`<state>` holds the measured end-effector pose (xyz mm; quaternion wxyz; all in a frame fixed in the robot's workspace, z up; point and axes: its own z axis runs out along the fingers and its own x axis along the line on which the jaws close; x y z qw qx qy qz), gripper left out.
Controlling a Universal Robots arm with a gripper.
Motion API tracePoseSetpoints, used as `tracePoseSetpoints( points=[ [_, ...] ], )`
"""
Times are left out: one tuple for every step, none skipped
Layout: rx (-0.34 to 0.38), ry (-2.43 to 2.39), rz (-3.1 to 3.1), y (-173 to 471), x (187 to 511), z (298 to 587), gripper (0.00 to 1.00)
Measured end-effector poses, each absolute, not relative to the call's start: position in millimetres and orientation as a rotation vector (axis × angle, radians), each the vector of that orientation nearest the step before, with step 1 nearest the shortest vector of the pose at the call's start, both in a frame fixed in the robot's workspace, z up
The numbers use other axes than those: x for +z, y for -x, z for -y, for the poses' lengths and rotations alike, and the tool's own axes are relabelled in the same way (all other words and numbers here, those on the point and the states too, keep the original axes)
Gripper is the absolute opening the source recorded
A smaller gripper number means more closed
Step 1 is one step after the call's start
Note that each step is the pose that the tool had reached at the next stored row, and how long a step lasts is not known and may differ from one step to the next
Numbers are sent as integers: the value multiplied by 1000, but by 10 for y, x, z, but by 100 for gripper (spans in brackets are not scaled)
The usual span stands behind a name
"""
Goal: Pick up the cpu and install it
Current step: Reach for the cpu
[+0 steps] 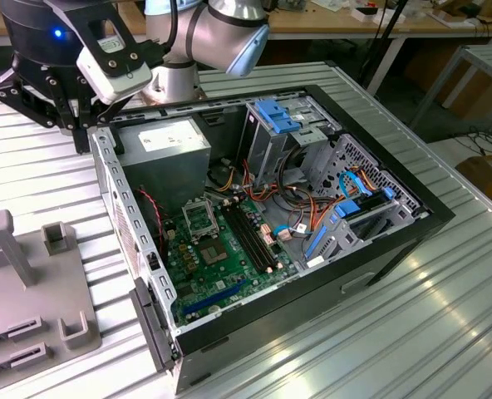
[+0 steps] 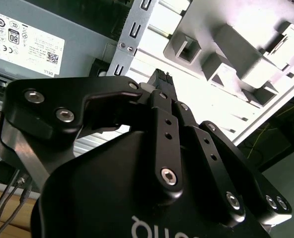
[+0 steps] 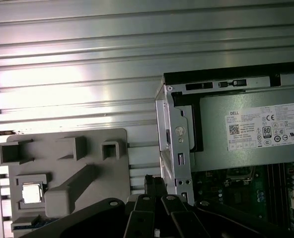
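**Cpu parked, pincer empty**

We are seeing the cpu [image 3: 32, 192] sitting in the grey holder [image 1: 30, 309], eight o'clock from the open case [image 1: 396, 237], nested to sit square. Farther back, at ten o'clock, our gripper [image 1: 81, 137] is hanging closed, gripping nothing.

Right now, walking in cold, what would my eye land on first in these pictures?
The open computer case on the ribbed metal table, mid exterior view, its green motherboard bare. Then the robot's black gripper above the case's corner, at the exterior view's upper left. Beside the case sits a grey holder tray; in the first wrist view a shiny cpu lies in one of its pockets.
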<state>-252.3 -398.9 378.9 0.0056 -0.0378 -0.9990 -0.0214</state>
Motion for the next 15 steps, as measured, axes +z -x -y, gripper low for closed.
tracePoseSetpoints(
  points=[
    [-67, 118, 3128, 2524, 3789, 3988, 11],
    [-67, 118, 3127, 2525, 3790, 3989, 11],
    [-67, 118, 3128, 2526, 3789, 3989, 11],
    [-67, 118, 3128, 2529, 3789, 3988, 11],
    [-67, 119, 3127, 2532, 3789, 3988, 11],
    [-67, 118, 3127, 2536, 3790, 3989, 11],
    [-67, 118, 3127, 2538, 3789, 3989, 11],
    [-67, 118, 3127, 2541, 3789, 3988, 11],
    [-67, 118, 3128, 2544, 3789, 3988, 11],
    [-67, 118, 3128, 2548, 3789, 3988, 11],
    [-67, 118, 3127, 2550, 3790, 3989, 11],
    [-67, 118, 3127, 2554, 3790, 3989, 11],
    [-67, 118, 3127, 2557, 3790, 3989, 11],
    [-67, 118, 3127, 2562, 3789, 3988, 11],
    [-67, 118, 3128, 2565, 3789, 3989, 11]
  ],
)
